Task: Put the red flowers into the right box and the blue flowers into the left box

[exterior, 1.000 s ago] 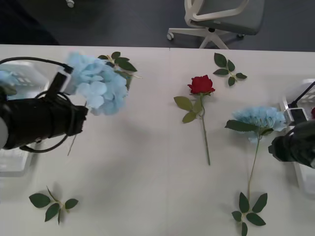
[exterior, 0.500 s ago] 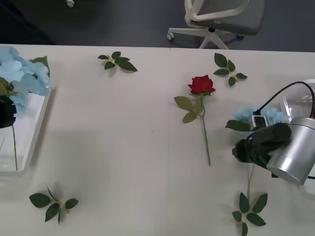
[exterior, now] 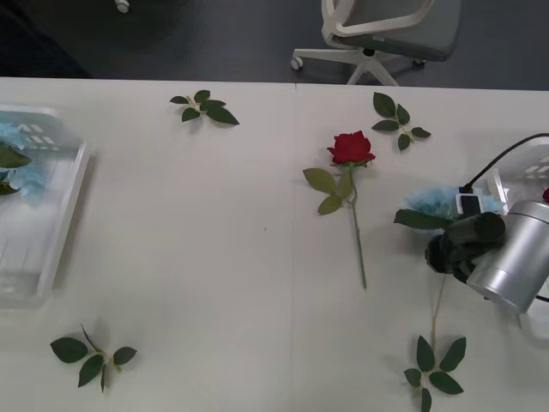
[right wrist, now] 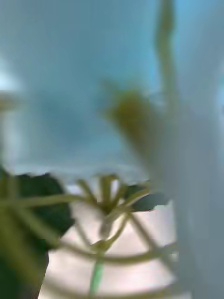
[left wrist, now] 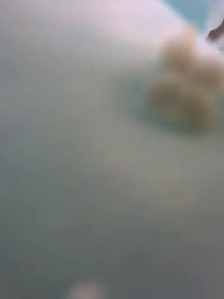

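Under my right gripper (exterior: 446, 253), at the table's right side, lies a blue flower (exterior: 433, 203): its pale head is half covered by my wrist, one big leaf points away toward the table's middle, and its thin stem runs back toward me, ending just beside a leaf sprig (exterior: 435, 364). My right wrist camera is pressed so close that I see blurred sky-blue petals (right wrist: 84, 84) with branching green stalks beneath them, and I cannot tell whether my fingers are spread or closed. Beyond my right arm a corner of the right box (exterior: 525, 167) shows at the table's edge. Toward the middle from that gripper a red flower (exterior: 350, 148) lies flat, apart from the blue one, bloom away from me and stem pointing back at me. Far across on my left sits the left box (exterior: 67, 202), with blue petals and a dark leaf (exterior: 17, 167) inside it near its far end. My left wrist camera gives a pale blur, so that gripper's state is unknown to me. No writing or labels can be read anywhere.
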`<state>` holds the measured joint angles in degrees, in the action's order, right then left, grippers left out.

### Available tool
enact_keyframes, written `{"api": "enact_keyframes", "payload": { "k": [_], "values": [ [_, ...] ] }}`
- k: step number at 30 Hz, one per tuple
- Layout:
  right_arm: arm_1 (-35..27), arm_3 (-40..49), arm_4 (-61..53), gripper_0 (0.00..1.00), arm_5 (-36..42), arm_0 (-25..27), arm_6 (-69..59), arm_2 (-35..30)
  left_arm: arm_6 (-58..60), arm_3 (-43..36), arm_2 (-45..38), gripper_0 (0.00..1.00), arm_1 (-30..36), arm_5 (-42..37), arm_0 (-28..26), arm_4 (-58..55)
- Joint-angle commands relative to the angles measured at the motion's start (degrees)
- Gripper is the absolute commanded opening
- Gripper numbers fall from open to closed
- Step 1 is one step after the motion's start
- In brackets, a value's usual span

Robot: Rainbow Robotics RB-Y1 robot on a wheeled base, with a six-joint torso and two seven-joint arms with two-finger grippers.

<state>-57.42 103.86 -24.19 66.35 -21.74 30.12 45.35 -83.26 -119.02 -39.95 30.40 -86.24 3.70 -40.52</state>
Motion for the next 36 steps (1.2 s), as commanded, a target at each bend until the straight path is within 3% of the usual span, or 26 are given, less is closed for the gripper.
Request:
{"api": "enact_keyframes", "payload": {
  "k": [1, 4, 7, 11, 12, 13, 25, 30, 32, 34, 35, 36],
  "values": [
    [0.6, 0.5, 0.1, 0.84, 0.3, -1.0, -1.8, -1.0, -1.5, 3.6, -0.2, 0.00, 2.5, 5.4, 1.0, -0.1],
    [0.8, 0.5, -0.1, 0.83, 0.3, -1.1, -1.9, -0.9, -3.4, 5.4, -0.2, 0.00, 2.5, 7.2, 1.0, 0.0],
    [1.1, 0.5, -0.1, 0.44, 0.0, -1.0, -1.8, -0.9, -8.4, 10.7, -0.1, 0.00, 2.5, 12.2, 1.0, 0.0],
    [1.2, 0.4, -0.1, 0.31, -0.1, -1.0, -1.8, -1.0, -13.6, 15.3, 0.1, 0.00, 2.5, 14.6, 1.0, 0.5],
    [1.2, 0.4, -0.1, 0.20, 0.0, -1.0, -1.9, -0.9, -14.6, 16.1, 0.1, 0.00, 2.5, 14.8, 1.0, 0.5],
    [1.2, 0.4, -0.2, 0.02, 0.0, -1.0, -1.8, -0.9, -15.8, 17.2, 0.1, 0.00, 2.5, 15.3, 1.0, 0.6],
    [-0.2, 2.1, -0.9, 0.00, 0.2, -2.2, 0.0, -3.2, -18.9, 25.8, 1.7, 0.00, 2.5, 24.6, 1.0, 3.5],
    [-3.8, 7.1, -6.0, 0.00, 3.5, -2.5, 5.1, -8.5, -19.0, 26.6, 3.2, 0.00, 2.5, 26.0, 0.9, 3.9],
    [-5.1, 10.0, -8.2, 0.00, 6.5, -2.5, 6.9, -11.4, -19.0, 26.6, 3.4, 0.12, 2.5, 26.1, 0.9, 3.7],
    [-6.2, 12.8, -10.1, 0.00, 9.6, -2.5, 8.6, -14.4, -19.0, 26.6, 3.6, 0.40, 2.5, 26.2, 0.9, 2.9],
    [-6.7, 14.2, -11.2, 0.00, 11.0, -2.5, 9.4, -16.1, -19.0, 26.6, 3.7, 0.60, 2.5, 26.2, 1.0, 2.4],
    [-7.1, 15.2, -12.5, 0.00, 12.1, -2.5, 10.2, -17.5, -19.0, 26.5, 3.7, 0.71, 2.5, 26.2, 1.0, 1.9]
  ]
}}
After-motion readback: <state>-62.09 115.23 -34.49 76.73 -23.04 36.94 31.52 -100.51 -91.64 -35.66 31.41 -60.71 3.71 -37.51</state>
